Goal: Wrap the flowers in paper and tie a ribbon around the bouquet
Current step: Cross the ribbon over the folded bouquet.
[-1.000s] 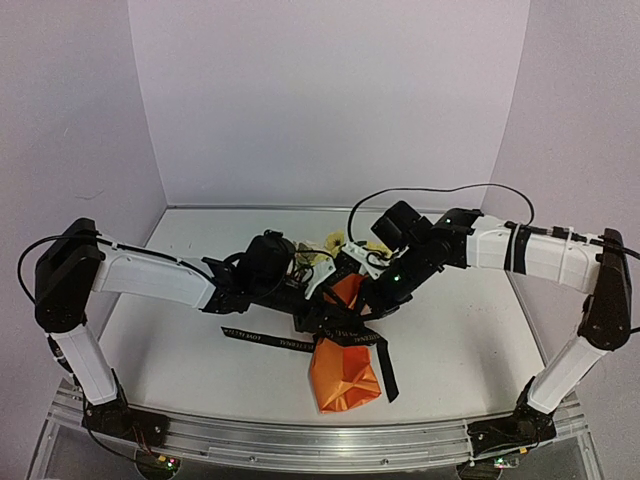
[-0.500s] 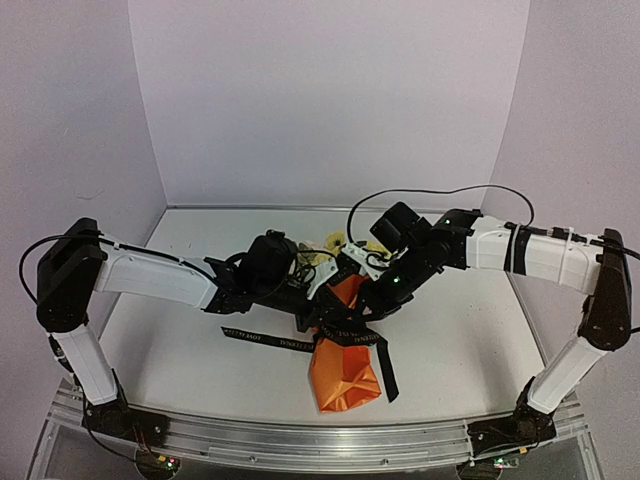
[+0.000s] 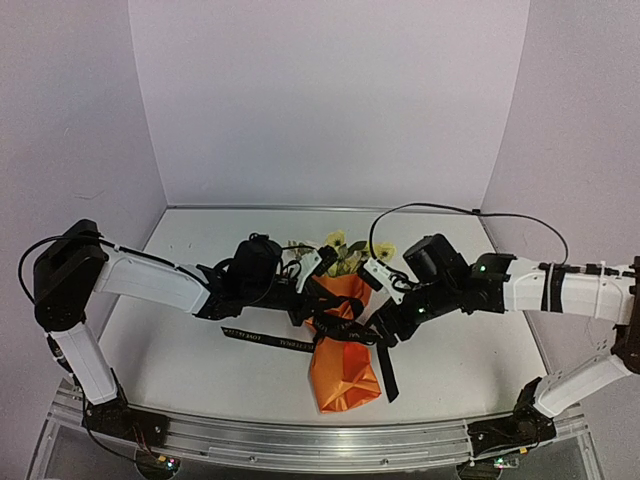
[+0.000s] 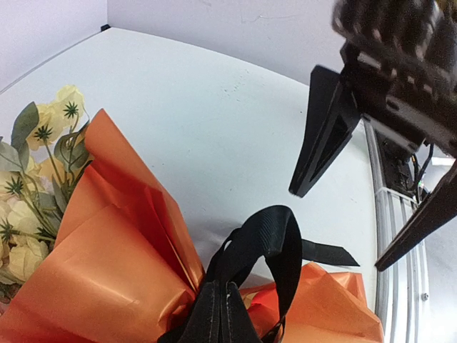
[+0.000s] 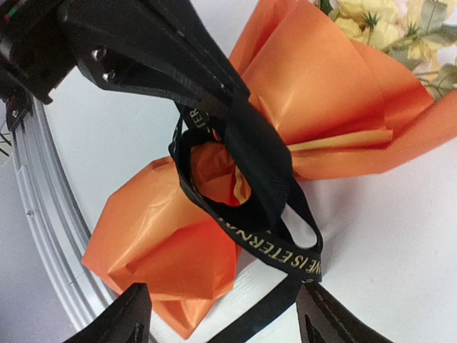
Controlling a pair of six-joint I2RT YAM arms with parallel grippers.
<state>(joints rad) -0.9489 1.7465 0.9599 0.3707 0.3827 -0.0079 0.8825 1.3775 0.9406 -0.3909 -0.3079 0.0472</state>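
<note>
My left fingers point(image 4: 211, 314) are clamped shut on a loop of the ribbon point(image 5: 282, 254) at the waist of the bouquet point(image 3: 345, 370), which lies lengthwise on the counter point(image 3: 200, 250), flowers point(image 3: 340, 248) farthest, and my right fingers point(image 5: 121, 318) gape open just right of it.

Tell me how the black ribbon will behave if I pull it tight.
Probably floppy: the ribbon sags in loose loops. It may slide along the glossy paper rather than bite. The paper, already creased, would likely crumple under it.
</note>
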